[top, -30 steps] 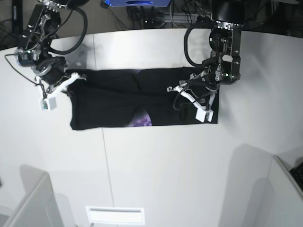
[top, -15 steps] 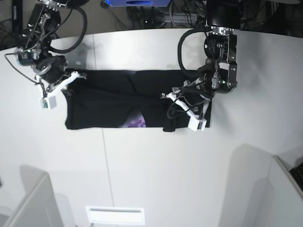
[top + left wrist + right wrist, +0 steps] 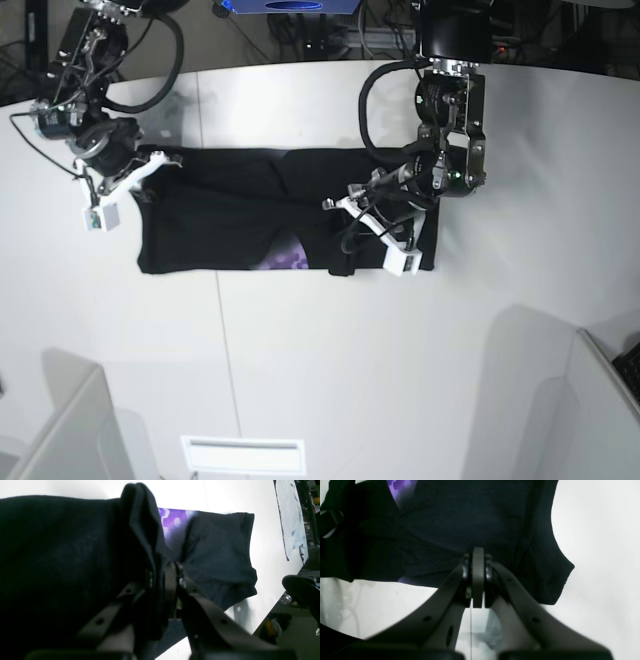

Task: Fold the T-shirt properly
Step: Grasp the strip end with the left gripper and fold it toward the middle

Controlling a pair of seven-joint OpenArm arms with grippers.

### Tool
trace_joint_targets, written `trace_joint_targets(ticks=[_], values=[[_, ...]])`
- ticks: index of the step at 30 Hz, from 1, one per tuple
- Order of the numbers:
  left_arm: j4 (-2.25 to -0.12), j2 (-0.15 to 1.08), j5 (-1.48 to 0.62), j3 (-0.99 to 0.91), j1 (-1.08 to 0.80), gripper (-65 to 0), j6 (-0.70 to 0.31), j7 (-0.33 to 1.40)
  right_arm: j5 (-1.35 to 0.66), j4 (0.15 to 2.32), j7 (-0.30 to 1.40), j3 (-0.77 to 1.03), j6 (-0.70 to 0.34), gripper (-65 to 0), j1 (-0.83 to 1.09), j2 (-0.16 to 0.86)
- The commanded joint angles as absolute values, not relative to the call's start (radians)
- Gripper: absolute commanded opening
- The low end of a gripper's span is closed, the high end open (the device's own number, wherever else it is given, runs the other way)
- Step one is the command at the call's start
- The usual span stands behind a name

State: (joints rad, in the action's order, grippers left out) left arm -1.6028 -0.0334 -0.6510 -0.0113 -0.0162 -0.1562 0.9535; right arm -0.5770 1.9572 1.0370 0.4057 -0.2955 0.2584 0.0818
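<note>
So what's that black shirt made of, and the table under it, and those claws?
The T-shirt looks like soft matte knit cloth: it creases and droops, with a purple print showing. The table seems a smooth, hard white board, faintly glossy; what it is made of I can't tell. The left claw and right claw look like dull grey moulded plastic, perhaps metal, with small holes.

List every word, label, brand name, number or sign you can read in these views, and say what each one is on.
None is readable.
T-shirt: its purple print shows hexagon shapes only, no letters.
White tabs by the left gripper and right gripper: too small to read.
</note>
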Motion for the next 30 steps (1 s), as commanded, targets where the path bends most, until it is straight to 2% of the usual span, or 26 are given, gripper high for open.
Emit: trace_joint_targets(ticks=[1, 14, 20, 30], values=[[-1.618, -0.039, -0.668, -0.008, 0.001, -65.0, -0.163, 0.937, -0.593, 1.974, 1.017, 0.404, -0.298, -65.0, 0.249, 0.091], [-1.618, -0.036, -0.674, -0.008, -0.001, -65.0, -0.163, 0.937, -0.593, 1.974, 1.017, 0.401, -0.298, -65.0, 0.252, 0.090], [-1.618, -0.036, -0.674, -0.008, -0.001, -47.4, -0.163, 0.937, -0.593, 1.974, 1.017, 0.404, -0.298, -65.0, 0.254, 0.090], [-1.616, -0.056, -0.676, 0.005, 0.001, -29.9, -0.163, 0.937, -0.593, 1.974, 1.017, 0.403, -0.298, -65.0, 0.254, 0.090]])
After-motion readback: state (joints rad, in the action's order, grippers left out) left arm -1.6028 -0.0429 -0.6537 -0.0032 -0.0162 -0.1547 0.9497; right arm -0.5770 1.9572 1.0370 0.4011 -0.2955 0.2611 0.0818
